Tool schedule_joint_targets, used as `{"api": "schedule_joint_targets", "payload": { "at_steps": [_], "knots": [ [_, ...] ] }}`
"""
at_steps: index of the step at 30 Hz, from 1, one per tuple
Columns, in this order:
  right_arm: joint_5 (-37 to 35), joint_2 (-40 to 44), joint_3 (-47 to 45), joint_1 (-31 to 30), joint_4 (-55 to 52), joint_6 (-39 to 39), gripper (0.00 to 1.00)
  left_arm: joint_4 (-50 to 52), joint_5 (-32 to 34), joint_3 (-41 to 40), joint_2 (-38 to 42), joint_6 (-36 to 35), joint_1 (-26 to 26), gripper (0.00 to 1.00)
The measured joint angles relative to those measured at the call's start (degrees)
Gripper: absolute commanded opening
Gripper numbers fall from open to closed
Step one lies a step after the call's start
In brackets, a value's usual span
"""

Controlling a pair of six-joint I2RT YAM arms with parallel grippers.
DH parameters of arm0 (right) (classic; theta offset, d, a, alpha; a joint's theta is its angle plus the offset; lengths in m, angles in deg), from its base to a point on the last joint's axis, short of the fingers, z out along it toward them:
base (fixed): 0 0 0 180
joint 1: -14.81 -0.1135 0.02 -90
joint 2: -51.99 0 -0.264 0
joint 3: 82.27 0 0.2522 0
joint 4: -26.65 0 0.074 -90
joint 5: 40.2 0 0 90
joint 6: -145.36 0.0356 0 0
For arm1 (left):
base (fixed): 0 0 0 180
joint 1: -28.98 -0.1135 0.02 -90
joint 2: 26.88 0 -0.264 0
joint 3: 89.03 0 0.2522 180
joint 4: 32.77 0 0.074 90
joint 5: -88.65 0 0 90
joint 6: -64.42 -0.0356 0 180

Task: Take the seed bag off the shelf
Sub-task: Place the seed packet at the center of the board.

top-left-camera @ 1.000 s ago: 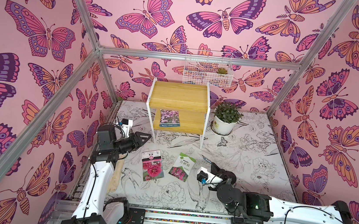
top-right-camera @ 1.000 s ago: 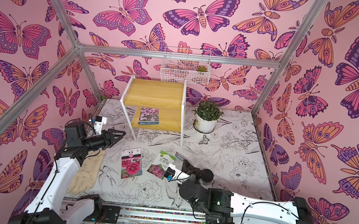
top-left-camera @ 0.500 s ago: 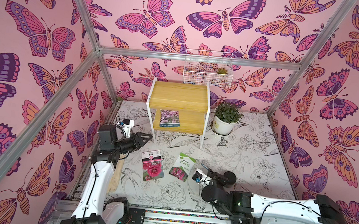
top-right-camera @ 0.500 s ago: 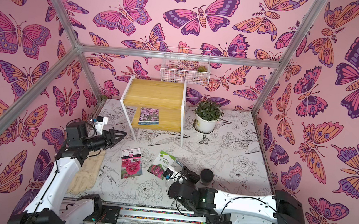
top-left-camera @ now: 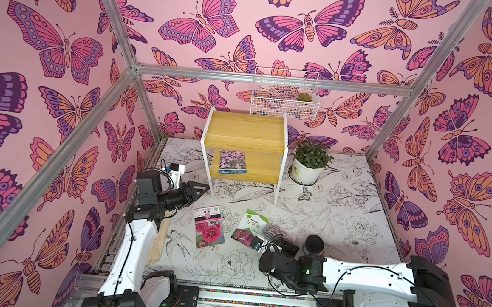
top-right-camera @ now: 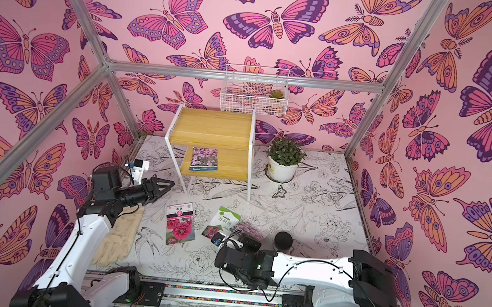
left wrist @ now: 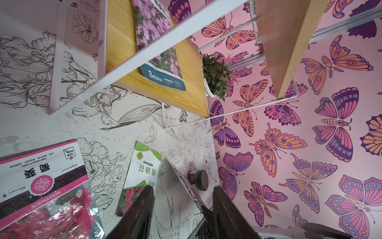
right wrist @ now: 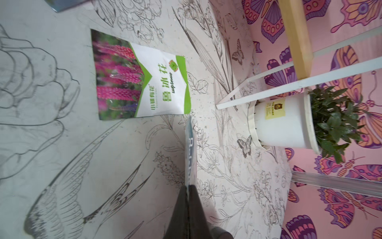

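Seed bag (top-left-camera: 232, 162) (purple flowers) lies flat on the lower board of the shelf (top-left-camera: 245, 132), centre of frame in both top views. Upper board is bare.
Left tool (top-left-camera: 205, 186) sits left of the shelf's front leg, fingers apart, holding nothing. In the left wrist view a white frame bar crosses in front of the bag.
Right tool (right wrist: 189, 187) is pinched on a held packet (right wrist: 190, 144), seen edge-on, lower centre.
On the bench (top-left-camera: 340, 220): hollyhock packet (top-left-camera: 209, 226), green-white packet (top-left-camera: 249, 227), dark jar (top-left-camera: 314, 244), and a beige glove (top-right-camera: 119, 237) under the left arm. Potted plant (top-left-camera: 309, 164) is just right of the shelf. Wire basket (top-left-camera: 284, 100) hangs on the back wall above it.
Bench cover has a black line-drawn floral print. Walls are pink butterfly print on aluminium framing.
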Motion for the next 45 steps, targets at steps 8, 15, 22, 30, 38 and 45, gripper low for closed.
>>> {"api": "schedule_joint_targets", "payload": {
  "at_steps": [8, 15, 22, 30, 38, 45],
  "knots": [
    [8.4, -3.3, 3.1, 0.0, -6.3, 7.2, 0.0, 0.0, 0.1, 0.2, -0.4, -0.2, 0.0, 0.5],
    [14.9, -7.9, 4.5, 0.0, -7.4, 11.1, 0.0, -0.1, 0.1, 0.3, -0.6, -0.4, 0.0, 0.5],
    [20.2, -9.6, 3.1, 1.1, -4.3, 11.8, 0.0, -0.1, 0.1, 0.3, -0.6, -0.4, 0.0, 0.5],
    [23.9, -14.5, 0.0, 2.4, 0.4, 12.6, 0.0, -0.1, 0.1, 0.4, -0.6, -0.4, 0.0, 0.51],
    [23.6, -17.0, 2.6, 2.5, 1.9, 13.9, 0.19, -0.1, 0.1, 0.8, -0.7, -0.4, 0.0, 0.51],
    [24.8, -15.0, 3.7, 2.3, -2.3, 14.2, 0.55, 0.0, -1.1, 1.0, -1.4, -0.7, 0.0, 0.37]
  ]
}}
